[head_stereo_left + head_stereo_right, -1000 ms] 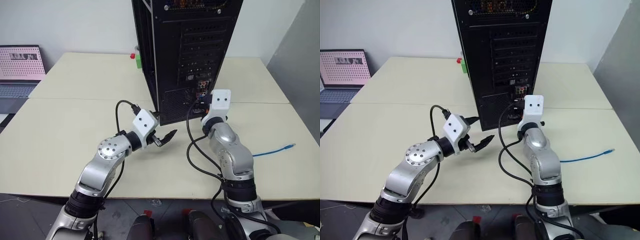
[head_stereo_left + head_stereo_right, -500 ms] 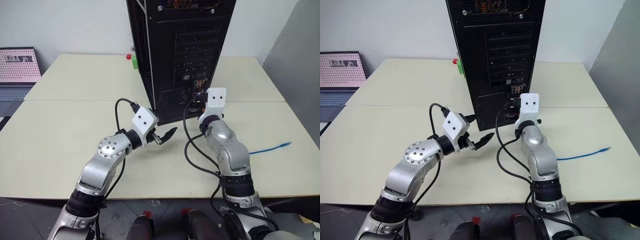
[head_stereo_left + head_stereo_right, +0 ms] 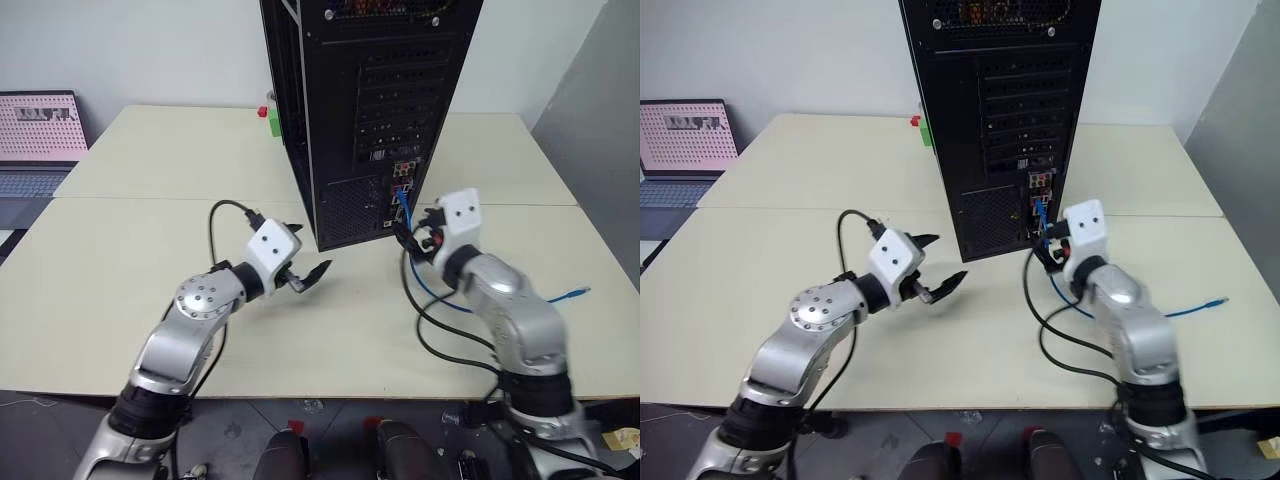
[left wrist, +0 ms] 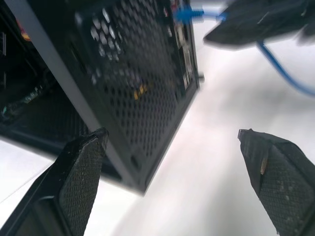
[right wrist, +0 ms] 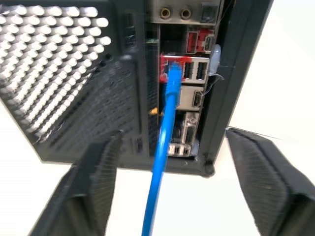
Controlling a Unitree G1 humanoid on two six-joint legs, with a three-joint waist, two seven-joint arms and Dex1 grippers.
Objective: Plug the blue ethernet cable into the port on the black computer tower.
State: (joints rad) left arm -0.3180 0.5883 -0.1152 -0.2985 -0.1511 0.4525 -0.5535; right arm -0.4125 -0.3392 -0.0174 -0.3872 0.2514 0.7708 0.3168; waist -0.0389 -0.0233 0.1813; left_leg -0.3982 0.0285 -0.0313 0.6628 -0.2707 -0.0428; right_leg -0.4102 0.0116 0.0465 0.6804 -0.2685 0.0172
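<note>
Cable seated in the tower, and both of our claws stood wide and empty!

We saw the black computer tower (image 3: 365,110) standing upright on the pale table (image 3: 130,250), its slotted rear panel facing us, by far the biggest thing there. Off at the table's far left sat a laptop (image 3: 40,140), and a small red and green block (image 3: 270,118) peeked out beside the tower. Our right gripper (image 3: 425,228) hung just beside the connector cluster, fingers spread wide with nothing between them. Our left gripper (image 3: 300,278) hovered near the tower's lower corner, also spread wide and empty. The blue ethernet cable (image 5: 165,142) ran up between our right fingers (image 5: 96,182), its plug sitting in the port (image 5: 172,69) in the red-framed block; the rest trailed across the table to its loose end (image 3: 578,293).
</note>
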